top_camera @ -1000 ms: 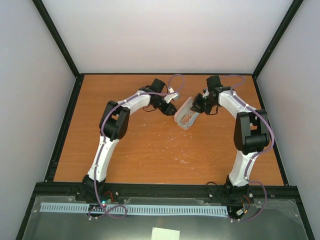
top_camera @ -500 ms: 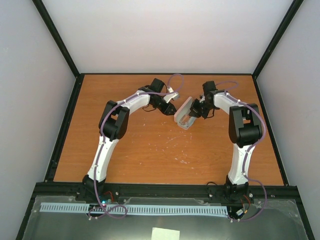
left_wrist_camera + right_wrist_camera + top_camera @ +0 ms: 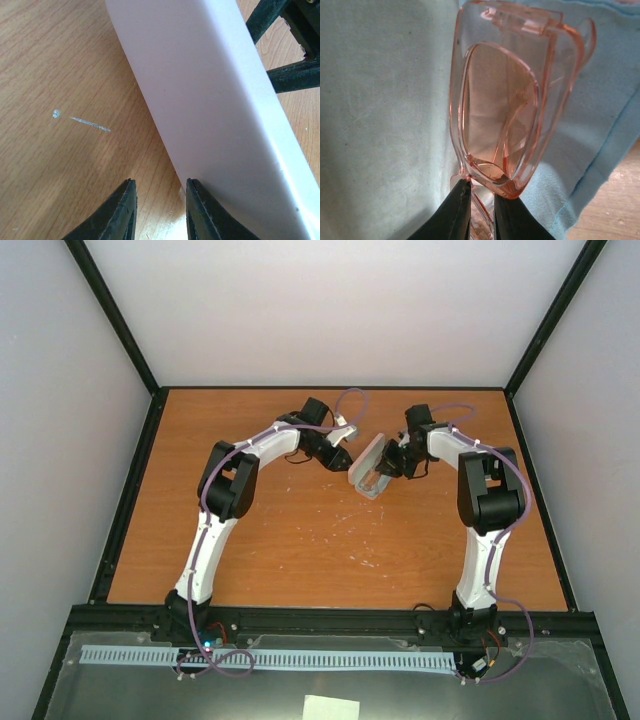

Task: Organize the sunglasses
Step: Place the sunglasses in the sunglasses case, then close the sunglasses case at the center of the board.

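Soft, even light fell from above, and shadows on the table (image 3: 300,540) were faint. That overhead view looked slightly grainy. Up close, the pale case (image 3: 200,90) was featureless and blurred, nearly washed out. Light glowed through the sunglasses (image 3: 505,110), which stood fairly sharp against the bright cloth (image 3: 385,100).

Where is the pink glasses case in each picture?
Top view: the case sits open near the picture's middle, between the left pincer and the right pincer.
Left wrist view: it is the big pale wall running from top middle to bottom right.
Right wrist view: not clearly in it; the sunglasses and cloth fill the picture.
Shared landmark: the right pincer, dark fingers top right in the left wrist view, bottom in its own.
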You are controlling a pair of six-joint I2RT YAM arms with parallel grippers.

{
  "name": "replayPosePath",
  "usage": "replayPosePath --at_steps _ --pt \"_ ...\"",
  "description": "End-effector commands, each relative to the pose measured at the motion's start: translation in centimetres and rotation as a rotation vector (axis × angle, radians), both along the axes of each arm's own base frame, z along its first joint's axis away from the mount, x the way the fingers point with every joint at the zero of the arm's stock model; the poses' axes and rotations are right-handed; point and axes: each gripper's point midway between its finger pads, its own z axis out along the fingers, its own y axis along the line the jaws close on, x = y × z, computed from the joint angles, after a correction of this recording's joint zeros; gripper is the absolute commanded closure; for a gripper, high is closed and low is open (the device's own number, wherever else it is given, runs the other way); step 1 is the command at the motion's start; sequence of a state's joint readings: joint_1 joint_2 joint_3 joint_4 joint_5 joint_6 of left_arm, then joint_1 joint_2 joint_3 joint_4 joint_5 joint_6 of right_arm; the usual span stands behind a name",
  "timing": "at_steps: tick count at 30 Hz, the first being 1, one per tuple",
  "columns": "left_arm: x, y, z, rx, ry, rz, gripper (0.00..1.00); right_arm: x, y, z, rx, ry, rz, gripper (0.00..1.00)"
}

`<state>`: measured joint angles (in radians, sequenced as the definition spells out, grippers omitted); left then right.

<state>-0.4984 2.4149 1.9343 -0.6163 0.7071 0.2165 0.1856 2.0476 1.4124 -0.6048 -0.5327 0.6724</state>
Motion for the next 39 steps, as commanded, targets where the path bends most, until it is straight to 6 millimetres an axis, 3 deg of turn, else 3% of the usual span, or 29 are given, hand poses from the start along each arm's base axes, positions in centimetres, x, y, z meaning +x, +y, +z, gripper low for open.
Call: replayPosePath --at_steps 1,8,13,15,18,24,29,39 --pt "1.0 0.1 3.2 -0.041 -0.059 0.014 0.70 -0.7 0.0 1.2 -0.022 0.006 0.001 0.83" --pt "1.6 0.1 3.9 -0.044 -0.091 0.023 0.70 -0.4 -0.5 6.4 -0.025 -0.079 -0.034 0.82" --pt "2.1 0.0 4.4 -0.052 -0.111 0.028 0.70 -1.2 -3.1 9.1 -0.051 -0.135 -0.125 0.84" --pt "2.3 0.1 4.7 -0.054 -0.121 0.031 0.70 -1.8 -4.5 8.4 -0.074 -0.122 -0.180 0.90" --pt "2.5 0.1 5.0 -0.057 -0.129 0.033 0.70 -3.1 -6.1 5.5 -0.103 -0.060 -0.245 0.97" --pt "3.1 -0.3 6.4 -0.079 -0.146 0.043 0.70 -3.1 -7.6 1.4 -0.171 -0.030 -0.301 0.97" --pt "3.4 -0.5 7.1 -0.090 -0.159 0.048 0.69 -2.0 -7.2 -0.2 -0.161 -0.030 -0.311 0.97" --pt "2.6 -1.4 6.8 -0.099 -0.139 0.033 0.69 -2.9 -6.7 -3.8 -0.166 0.021 -0.289 0.97"
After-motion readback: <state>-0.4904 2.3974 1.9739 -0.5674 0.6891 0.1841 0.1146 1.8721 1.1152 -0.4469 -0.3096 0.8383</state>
